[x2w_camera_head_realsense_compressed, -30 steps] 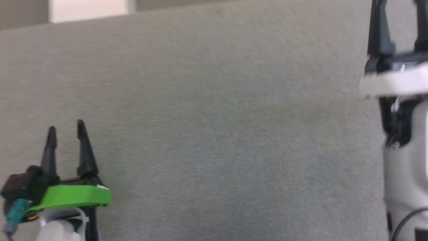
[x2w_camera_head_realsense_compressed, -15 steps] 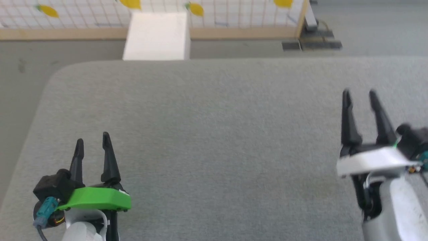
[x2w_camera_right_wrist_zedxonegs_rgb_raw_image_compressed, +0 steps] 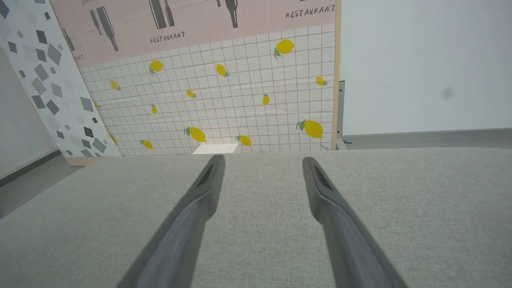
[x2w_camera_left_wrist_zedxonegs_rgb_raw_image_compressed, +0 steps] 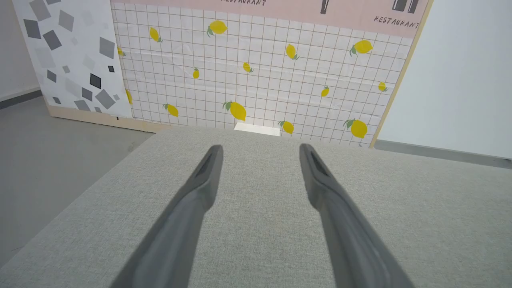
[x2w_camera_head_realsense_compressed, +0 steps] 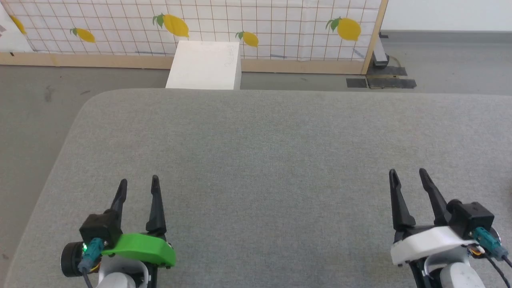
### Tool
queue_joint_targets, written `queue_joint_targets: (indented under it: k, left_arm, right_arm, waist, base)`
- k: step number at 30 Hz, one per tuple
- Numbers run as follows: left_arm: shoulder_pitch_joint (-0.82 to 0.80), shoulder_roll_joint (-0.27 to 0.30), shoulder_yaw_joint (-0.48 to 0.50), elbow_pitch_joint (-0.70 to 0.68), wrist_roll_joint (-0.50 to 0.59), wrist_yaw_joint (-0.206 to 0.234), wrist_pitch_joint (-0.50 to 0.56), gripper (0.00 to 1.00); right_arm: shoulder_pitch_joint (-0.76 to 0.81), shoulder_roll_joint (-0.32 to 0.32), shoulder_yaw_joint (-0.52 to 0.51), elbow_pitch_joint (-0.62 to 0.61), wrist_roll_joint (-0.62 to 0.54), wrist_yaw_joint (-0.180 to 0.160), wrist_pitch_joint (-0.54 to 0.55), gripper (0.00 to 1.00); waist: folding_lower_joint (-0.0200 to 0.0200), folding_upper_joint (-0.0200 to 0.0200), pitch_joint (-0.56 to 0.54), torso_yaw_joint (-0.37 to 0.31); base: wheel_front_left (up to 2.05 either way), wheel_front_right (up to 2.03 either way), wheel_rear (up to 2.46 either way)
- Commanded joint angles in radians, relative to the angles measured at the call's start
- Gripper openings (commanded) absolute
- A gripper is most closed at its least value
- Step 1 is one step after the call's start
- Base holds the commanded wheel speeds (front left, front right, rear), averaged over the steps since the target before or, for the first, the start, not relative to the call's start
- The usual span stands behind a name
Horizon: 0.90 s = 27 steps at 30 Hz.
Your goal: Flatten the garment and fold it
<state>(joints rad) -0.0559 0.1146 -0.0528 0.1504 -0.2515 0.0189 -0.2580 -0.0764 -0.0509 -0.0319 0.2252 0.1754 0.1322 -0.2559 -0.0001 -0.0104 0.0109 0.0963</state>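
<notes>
– Left gripper (x2w_camera_head_realsense_compressed: 139, 179) and right gripper (x2w_camera_head_realsense_compressed: 408, 171): how do they stand?

– Both have their jaws spread wide with nothing between the fingers. Each hovers well above the grey cushion (x2w_camera_head_realsense_compressed: 256, 140), fingers pointing away from the robot, and the two are well apart.

– What lies ahead of the fingertips?

– Plain grey cloth, running from the tips to the cushion's far edge. Past that edge, ahead of the left gripper and a little toward the right one, stands a white box (x2w_camera_head_realsense_compressed: 204, 66) on the floor (x2w_camera_head_realsense_compressed: 36, 104). Behind it rises a lemon-print panel (x2w_camera_head_realsense_compressed: 280, 24).

– And the garment?

– I cannot tell where it is. Nothing red lies ahead of either gripper or in the stretch between them.

– So which step is in hand?

– I judge it to be either the very start or the very end of the task. Both grippers wait empty, and no flattening or folding is under way.

– What does the next move call for?

– Finding the garment first, probably by turning the head or waist to look beyond the cushion's edges. Then one gripper has to reach it and pinch an edge such as the waistband or a hem, so the cloth can be drawn out flat between the two grippers.

– Which way does it point, and how does its long axis run?

– I cannot tell either. Both need settling before a fold line is chosen.
</notes>
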Motion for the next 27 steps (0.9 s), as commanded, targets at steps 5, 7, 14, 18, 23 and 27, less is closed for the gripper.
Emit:
queue_joint_targets:
  k: [5, 7, 14, 18, 23, 27]
  left_arm:
    - [-0.002, -0.012, -0.010, 0.038, 0.028, -0.004, -0.004, 1.00]
    - [-0.005, -0.015, -0.010, 0.050, 0.030, -0.007, -0.004, 1.00]
    - [-0.004, -0.016, -0.011, 0.066, 0.033, -0.011, 0.001, 0.00]
    - [-0.004, -0.017, -0.011, 0.064, 0.035, -0.010, 0.004, 0.00]
    - [-0.001, -0.019, -0.008, 0.056, 0.043, -0.011, 0.014, 0.00]
    - [0.000, -0.020, -0.006, 0.049, 0.050, -0.011, 0.022, 0.00]
  right_arm:
    - [0.031, 0.001, 0.005, -0.003, 0.003, -0.002, -0.006, 1.00]
    - [0.032, 0.001, 0.007, -0.002, 0.007, -0.002, -0.006, 1.00]
    - [0.020, 0.000, 0.006, 0.000, 0.008, 0.000, 0.001, 0.00]
    - [0.021, 0.000, 0.005, -0.002, 0.006, 0.000, 0.003, 0.00]
    - [0.023, 0.000, 0.006, -0.010, -0.001, 0.000, 0.013, 0.00]
    - [0.025, 0.000, 0.007, -0.017, -0.007, 0.000, 0.021, 0.00]
  waist:
    - [0.0001, 0.0104, 0.018, -0.009]
    - [0.0001, 0.0104, 0.023, -0.013]
    - [0.0001, 0.0000, 0.032, -0.018]
    - [0.0001, 0.0001, 0.032, -0.019]
    - [0.0001, 0.0005, 0.030, -0.022]
    - [0.0001, 0.0009, 0.029, -0.024]
  base:
    - [0.00, 0.00, 0.00]
    - [0.00, 0.00, 0.00]
    - [0.00, 0.00, 0.00]
    - [0.00, 0.00, 0.00]
    - [0.00, 0.00, 0.00]
    - [0.00, 0.00, 0.00]
